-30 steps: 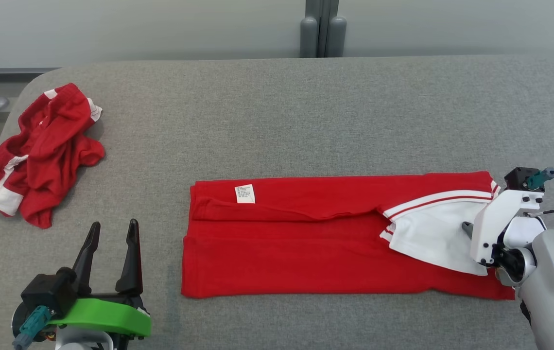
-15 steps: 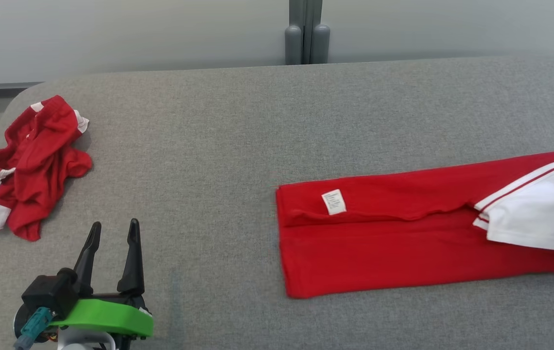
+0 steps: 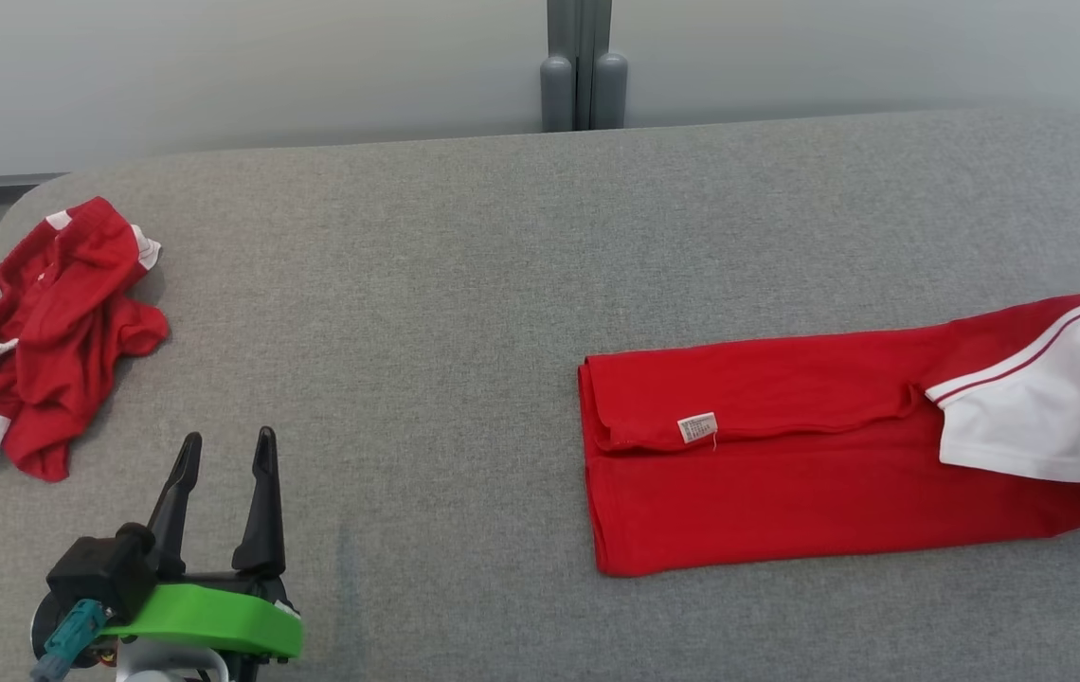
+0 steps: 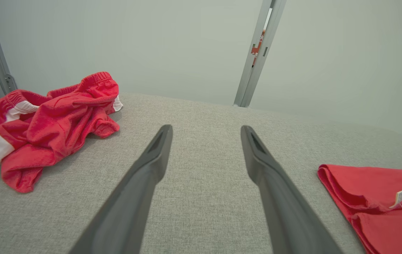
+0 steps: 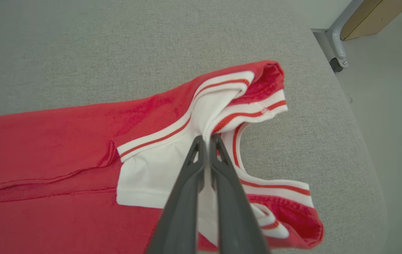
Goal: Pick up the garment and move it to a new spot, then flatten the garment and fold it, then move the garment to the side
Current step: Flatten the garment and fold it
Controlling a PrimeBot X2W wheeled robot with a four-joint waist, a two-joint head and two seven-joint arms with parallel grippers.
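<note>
crumpled garment (image 3: 38, 332): a red and white bundle lay heaped at the far-left edge of the grey worktop (image 3: 464, 246), well apart from the folded one.
left gripper (image 3: 227, 436): it sat at the lower left above bare grey fabric. Its two dark fingers were spread wide with nothing between them, and they pointed at the open stretch between the two garments.
post (image 3: 583, 66): a grey upright stood behind the worktop's far edge, near the middle.
folded garment (image 3: 786, 493): the red cloth lay flat as a long band on the right half of the worktop. Its doubled left end sat near the centre and its right end ran out past the head view's edge.
care label (image 3: 697, 427): a small white tag lay on the upper layer's hem, near the left end.
white panel (image 3: 1014, 426): a white piece with red stripes lay on the garment's right end.
right gripper (image 5: 207, 141): its fingers were pressed together, pinching the bunched white striped fabric close to the worktop's right edge.
</note>
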